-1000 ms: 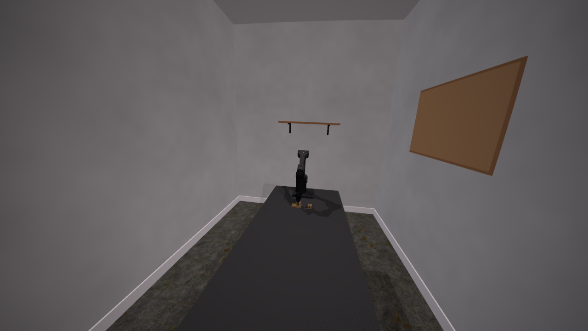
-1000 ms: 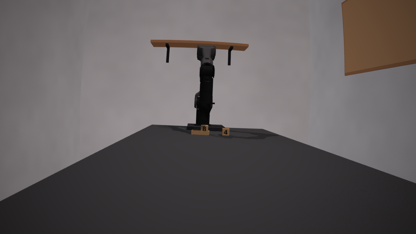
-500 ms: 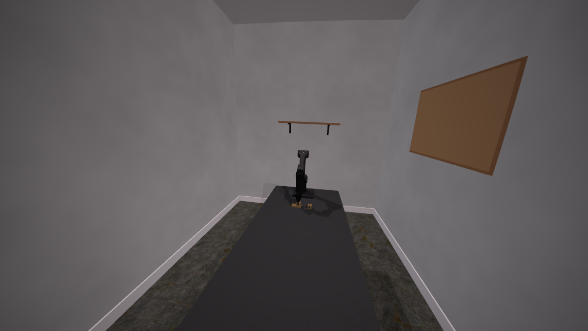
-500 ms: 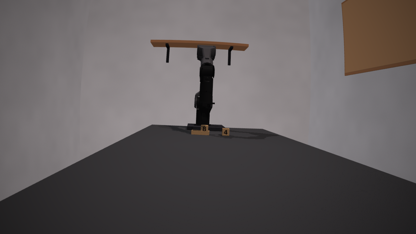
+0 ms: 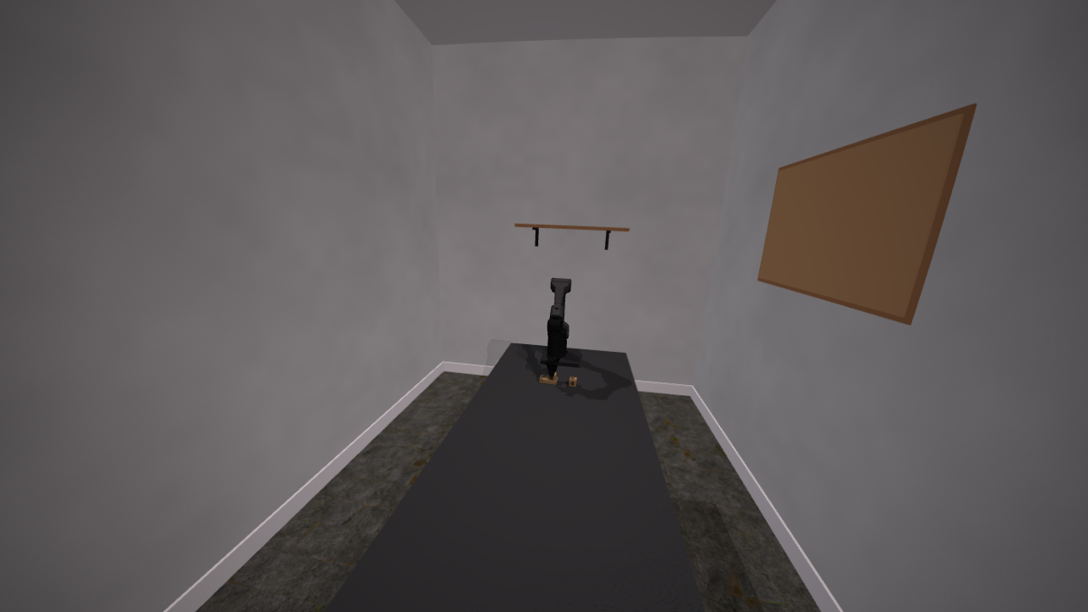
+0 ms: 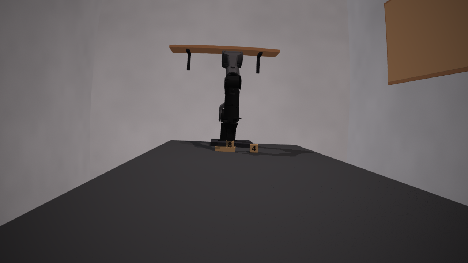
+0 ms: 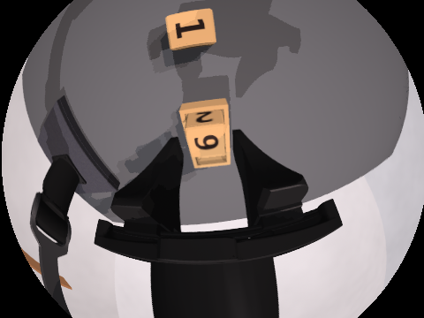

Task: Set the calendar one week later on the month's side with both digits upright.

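Note:
The wooden tray (image 6: 221,149) (image 5: 544,379) lies flat on the black table near the arm's base. One cube (image 6: 229,144) (image 7: 211,147) stands in the tray's right end and shows an 8 to the exterior view; the wrist view shows a 9 on it and a 2-like mark beyond. The other cube (image 6: 253,148) (image 5: 572,382) (image 7: 192,29) stands on the table to the tray's right, showing a 4 to the exterior view and a 1 on top. My gripper (image 7: 206,142) (image 6: 229,140) points straight down, open, with one finger on each side of the cube in the tray.
The arm's flat base plate (image 6: 242,142) lies just behind the tray. A wooden shelf (image 6: 196,49) and a cork board (image 5: 859,220) hang on the walls. The long table (image 6: 229,202) stretches toward the cameras.

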Tool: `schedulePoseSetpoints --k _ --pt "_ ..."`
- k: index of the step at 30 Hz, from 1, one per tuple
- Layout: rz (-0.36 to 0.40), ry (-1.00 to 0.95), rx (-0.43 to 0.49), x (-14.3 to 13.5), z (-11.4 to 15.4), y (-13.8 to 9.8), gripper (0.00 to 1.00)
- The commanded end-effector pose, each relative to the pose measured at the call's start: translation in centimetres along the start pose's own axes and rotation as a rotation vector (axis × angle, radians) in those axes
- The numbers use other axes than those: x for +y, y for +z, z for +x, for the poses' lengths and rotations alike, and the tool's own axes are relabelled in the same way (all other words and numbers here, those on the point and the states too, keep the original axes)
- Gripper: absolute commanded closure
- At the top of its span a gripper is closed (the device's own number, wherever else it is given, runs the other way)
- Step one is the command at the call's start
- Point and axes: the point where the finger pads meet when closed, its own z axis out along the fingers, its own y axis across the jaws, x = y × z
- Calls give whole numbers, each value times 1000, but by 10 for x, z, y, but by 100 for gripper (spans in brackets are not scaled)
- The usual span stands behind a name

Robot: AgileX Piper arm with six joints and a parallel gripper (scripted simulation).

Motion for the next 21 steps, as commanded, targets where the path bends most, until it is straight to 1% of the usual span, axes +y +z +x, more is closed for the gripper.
schedulePoseSetpoints --k 1,11,21 --pt "-2 0 0 0 0 4 38" --pt "-2 0 0 0 0 20 38" --pt "0 0 0 0 0 22 38"
